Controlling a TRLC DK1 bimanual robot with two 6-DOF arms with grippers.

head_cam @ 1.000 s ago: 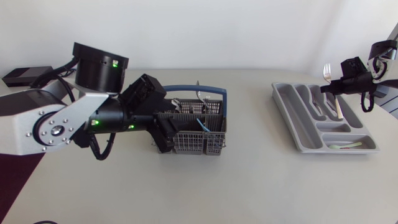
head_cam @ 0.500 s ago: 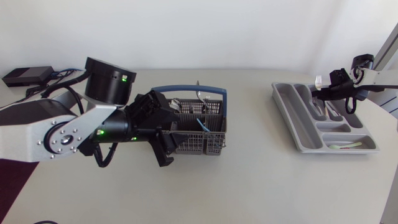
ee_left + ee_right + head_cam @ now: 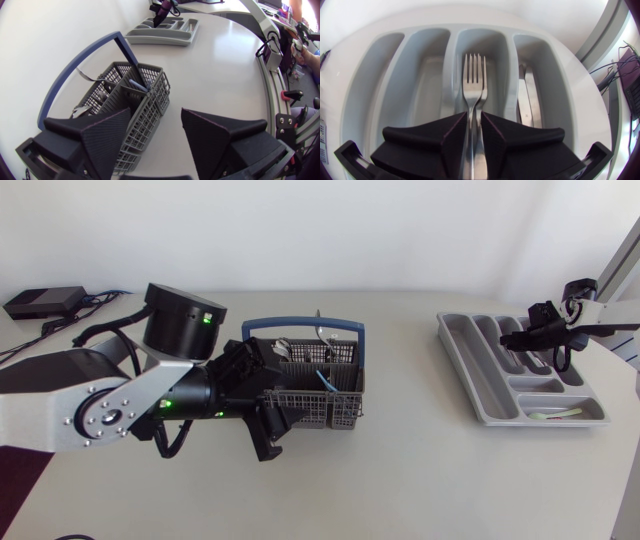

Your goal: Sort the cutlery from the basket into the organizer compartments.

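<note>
The grey wire basket (image 3: 312,385) with a blue handle stands mid-table, and several cutlery pieces (image 3: 322,338) stick up in it. My left gripper (image 3: 268,425) is open at the basket's near left corner. In the left wrist view one finger sits beside the basket (image 3: 127,97) wall, and nothing is held by the left gripper (image 3: 156,117). The grey organizer (image 3: 478,392) lies at the right. My right gripper (image 3: 510,337) hangs low over it. A fork (image 3: 474,75) lies in a long compartment on another fork, its handle between the slightly parted fingers of the right gripper (image 3: 474,120).
Knives (image 3: 527,95) lie in the compartment beside the forks. A pale green piece (image 3: 555,414) lies in the organizer's short front compartment. A black box (image 3: 40,300) with cables sits at the far left back. The organizer (image 3: 165,32) shows far beyond the basket.
My right gripper came down with the fork from above the organizer into a long compartment, and its fingers have parted a little. My left gripper shifted toward the basket's near side.
</note>
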